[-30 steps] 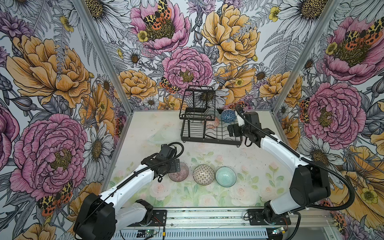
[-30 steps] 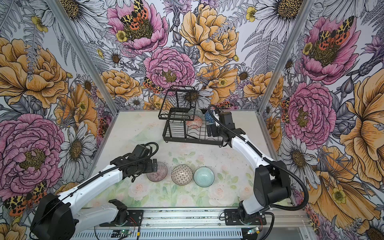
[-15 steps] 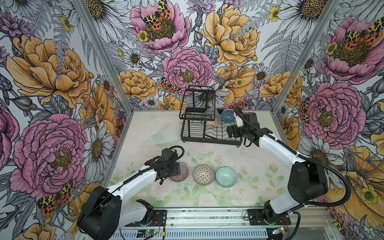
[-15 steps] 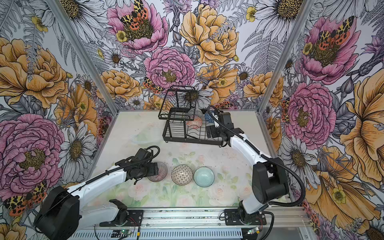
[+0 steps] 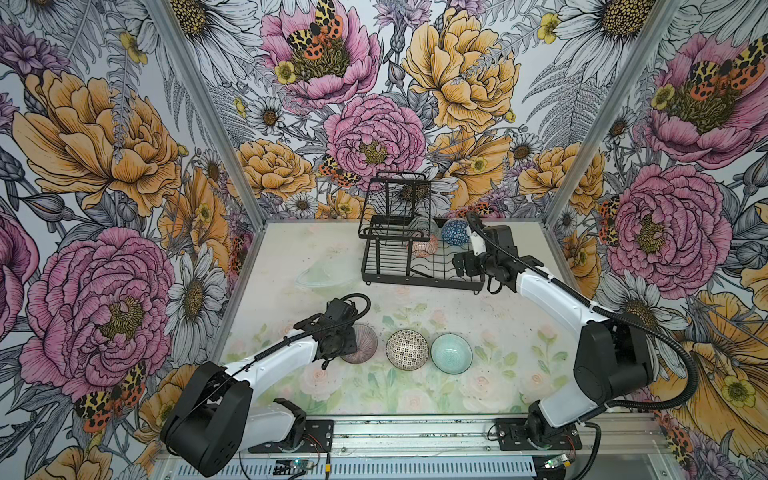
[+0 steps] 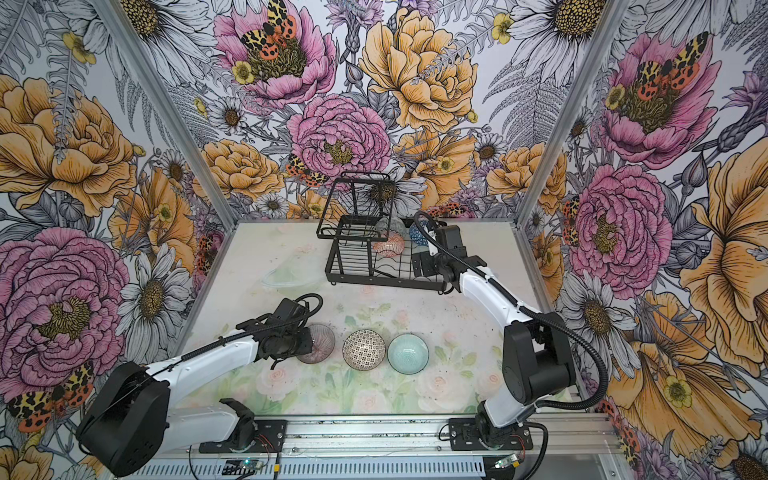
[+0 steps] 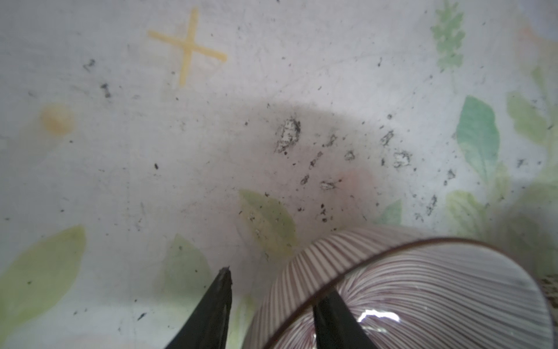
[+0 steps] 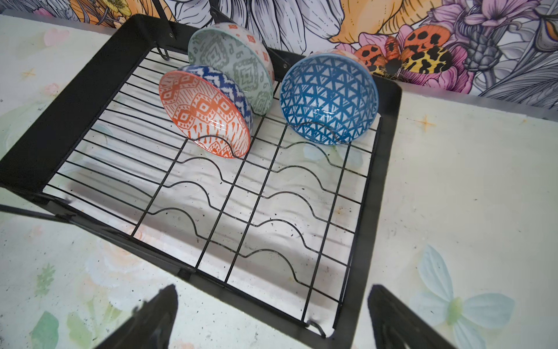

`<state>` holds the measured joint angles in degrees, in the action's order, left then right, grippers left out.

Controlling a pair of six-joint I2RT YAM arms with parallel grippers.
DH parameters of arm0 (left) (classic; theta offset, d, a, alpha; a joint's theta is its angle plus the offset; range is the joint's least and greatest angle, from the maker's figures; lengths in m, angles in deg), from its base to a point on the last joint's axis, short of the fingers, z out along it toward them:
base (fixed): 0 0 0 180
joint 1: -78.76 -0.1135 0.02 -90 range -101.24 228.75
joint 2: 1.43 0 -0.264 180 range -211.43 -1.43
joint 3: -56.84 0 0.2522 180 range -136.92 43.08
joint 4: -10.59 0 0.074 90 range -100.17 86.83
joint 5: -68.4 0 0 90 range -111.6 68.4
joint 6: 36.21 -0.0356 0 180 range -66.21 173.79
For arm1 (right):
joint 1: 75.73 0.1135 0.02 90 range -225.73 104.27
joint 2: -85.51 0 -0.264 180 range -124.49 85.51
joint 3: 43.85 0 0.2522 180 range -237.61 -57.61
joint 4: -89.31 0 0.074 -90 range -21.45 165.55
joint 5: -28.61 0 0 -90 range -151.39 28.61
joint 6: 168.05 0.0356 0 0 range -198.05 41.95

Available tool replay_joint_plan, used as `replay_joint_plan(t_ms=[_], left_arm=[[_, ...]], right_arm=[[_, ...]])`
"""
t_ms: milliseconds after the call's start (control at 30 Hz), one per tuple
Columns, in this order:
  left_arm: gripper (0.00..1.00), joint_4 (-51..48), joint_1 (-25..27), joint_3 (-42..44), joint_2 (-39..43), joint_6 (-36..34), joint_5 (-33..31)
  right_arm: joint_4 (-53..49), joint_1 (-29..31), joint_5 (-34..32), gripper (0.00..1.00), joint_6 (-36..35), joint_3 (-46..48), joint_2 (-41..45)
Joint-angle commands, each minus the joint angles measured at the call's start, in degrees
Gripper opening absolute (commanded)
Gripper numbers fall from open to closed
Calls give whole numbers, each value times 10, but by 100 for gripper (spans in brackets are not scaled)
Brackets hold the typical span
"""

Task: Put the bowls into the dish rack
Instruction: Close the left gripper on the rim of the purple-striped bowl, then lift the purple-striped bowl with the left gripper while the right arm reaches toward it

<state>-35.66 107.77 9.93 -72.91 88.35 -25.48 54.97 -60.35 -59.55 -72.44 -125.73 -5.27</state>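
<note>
3 bowls [image 8: 208, 111] are standing in the dish rack [image 8: 78, 105], 3 are waiting on the table [image 5: 498, 332], the left gripper [image 7: 276, 281] is straddling the pink-striped bowl [image 7: 422, 287] at its rim, not yet clamped, and the right gripper [image 8: 273, 287] is hanging spread and empty.

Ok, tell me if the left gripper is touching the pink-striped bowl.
Cannot tell. In the left wrist view the left gripper straddles the rim of the pink-striped bowl: outer finger clear of it, inner finger's contact unclear.
</note>
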Motion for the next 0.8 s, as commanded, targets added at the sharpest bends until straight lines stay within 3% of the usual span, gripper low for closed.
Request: replay_joint_plan(t_ms=[0,200,767], left_arm=[[32,15,2,2,4,-6,7],[0,1,-7,-10,13,-20,5],[0,-26,-13,-72,99,-93,0]], right_arm=[[4,-2,9,100,11,-14,0],[3,-3,12,99,9,-11,8],[0,-9,24,99,7,8,35]])
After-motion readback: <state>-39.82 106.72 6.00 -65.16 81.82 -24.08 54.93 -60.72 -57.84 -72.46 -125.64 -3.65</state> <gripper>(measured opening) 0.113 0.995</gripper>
